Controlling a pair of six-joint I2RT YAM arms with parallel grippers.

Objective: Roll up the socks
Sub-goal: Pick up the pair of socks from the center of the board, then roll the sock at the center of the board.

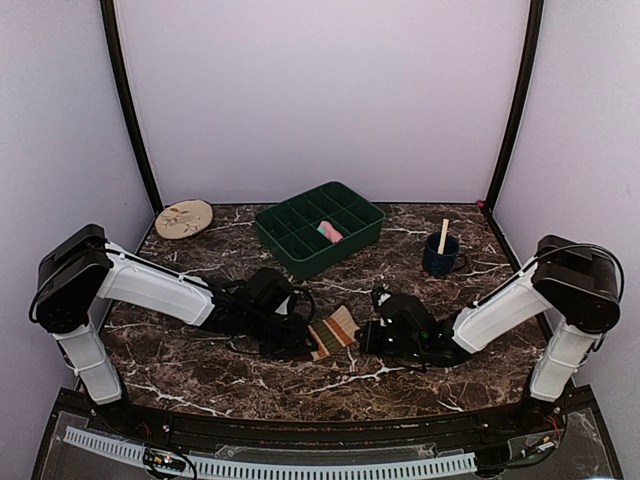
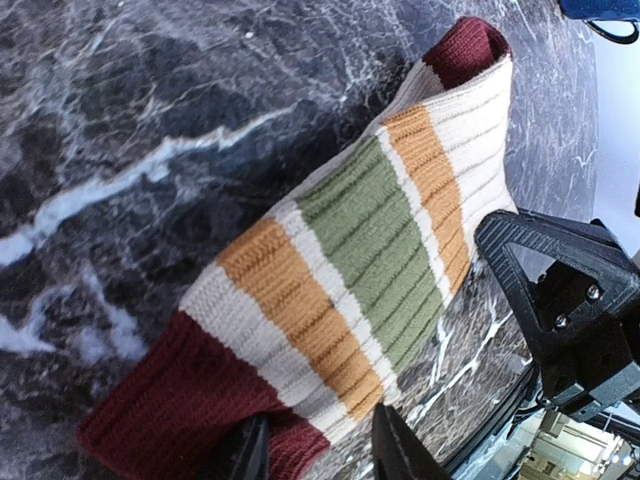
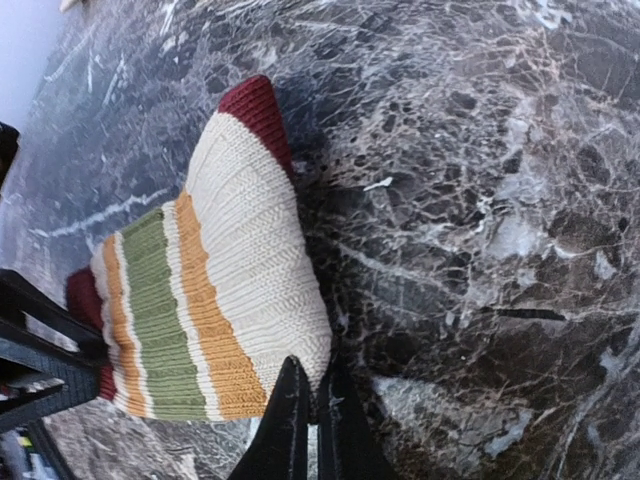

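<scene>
Ribbed striped sock (image 1: 333, 331) lies on the veined marble table (image 1: 200, 380), between both grippers.
The left gripper (image 2: 320, 450) straddles its maroon end, fingers narrowly apart, grip unclear; the right gripper (image 3: 312, 400) has its fingers pressed together at the cream edge. The pink sock (image 1: 329, 232) sits in the green divided tray (image 1: 300, 255).

Striped sock (image 3: 205, 300) at closed fingers (image 3: 284, 425)
</scene>
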